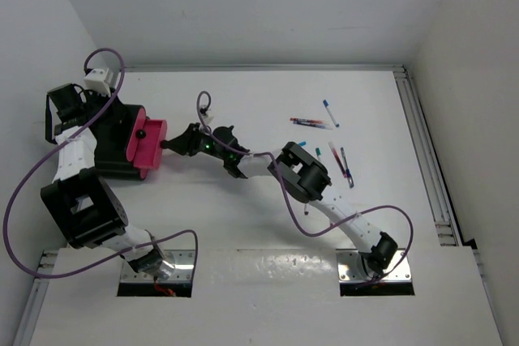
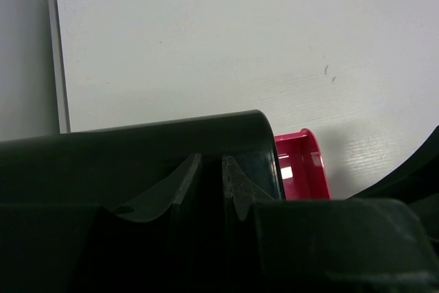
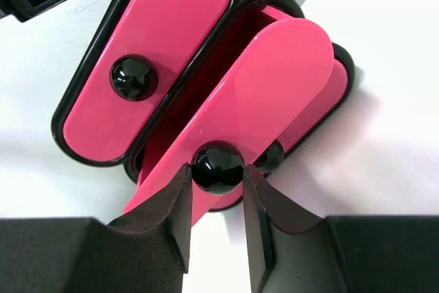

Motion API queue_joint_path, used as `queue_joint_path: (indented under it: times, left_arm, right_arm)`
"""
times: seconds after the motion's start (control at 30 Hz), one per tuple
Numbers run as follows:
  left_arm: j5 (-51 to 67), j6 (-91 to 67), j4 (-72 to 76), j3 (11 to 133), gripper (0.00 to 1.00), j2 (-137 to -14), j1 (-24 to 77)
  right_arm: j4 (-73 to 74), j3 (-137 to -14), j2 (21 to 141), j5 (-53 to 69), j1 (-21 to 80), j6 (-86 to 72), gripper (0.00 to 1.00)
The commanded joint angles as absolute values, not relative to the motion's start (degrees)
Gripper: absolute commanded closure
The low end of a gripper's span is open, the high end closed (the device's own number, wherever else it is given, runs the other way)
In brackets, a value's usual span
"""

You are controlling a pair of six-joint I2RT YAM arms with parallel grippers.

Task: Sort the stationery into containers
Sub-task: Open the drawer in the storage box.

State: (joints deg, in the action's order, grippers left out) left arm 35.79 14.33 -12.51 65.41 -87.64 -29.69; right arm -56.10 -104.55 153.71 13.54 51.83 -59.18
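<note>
The pink drawer [image 1: 147, 150] sits partly out of the black box [image 1: 113, 139] at the left. In the right wrist view the box [image 3: 171, 25] shows glossy pink drawer fronts with round black knobs. My right gripper [image 3: 217, 169] [image 1: 170, 144] is shut on the knob [image 3: 218, 159] of the middle drawer [image 3: 274, 80], which is pulled partly out. My left gripper [image 2: 210, 162] [image 1: 71, 111] is at the black box's far left, jaws nearly together on its dark wall [image 2: 137, 149]. Several pens [image 1: 312, 123] lie loose at the table's right.
More pens [image 1: 347, 166] and a blue-capped one [image 1: 330, 113] lie beside the right arm's elbow [image 1: 304, 174]. A metal rail [image 1: 422, 143] runs along the table's right edge. White walls close in at left and rear.
</note>
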Motion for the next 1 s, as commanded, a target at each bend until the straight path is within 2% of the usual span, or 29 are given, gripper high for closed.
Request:
queue_joint_path:
  times: [0.0,0.4,0.87,0.9,0.93,0.97]
  left_arm:
    - [30.5,12.7,-33.0,59.7,0.75,-94.4,-30.0]
    - [30.5,12.1,-32.8,60.0,0.76,-94.4,-29.7]
    - [30.8,12.0,-32.3,60.1,0.76,-94.3,-29.4]
    - [30.7,12.0,-32.3,60.1,0.76,-94.4,-29.4]
    - [30.5,12.0,-32.3,60.1,0.76,-94.3,-29.3]
    - [30.4,12.0,-32.2,60.2,0.76,-94.1,-29.1]
  right_arm:
    - [-60.5,-101.6,148.6,15.4,50.6,-58.4,1.0]
    - [-62.4,-93.3,144.1,17.7,49.6,-57.8,1.0]
    - [-62.2,-91.1,142.9,18.1,48.3,-56.9,1.0]
    - [-62.1,-91.2,143.1,18.2,48.2,-56.9,0.98]
    - [-61.9,-91.3,143.2,18.3,48.3,-57.0,0.87]
    - [-61.8,-91.6,143.2,18.5,48.2,-57.0,0.81]
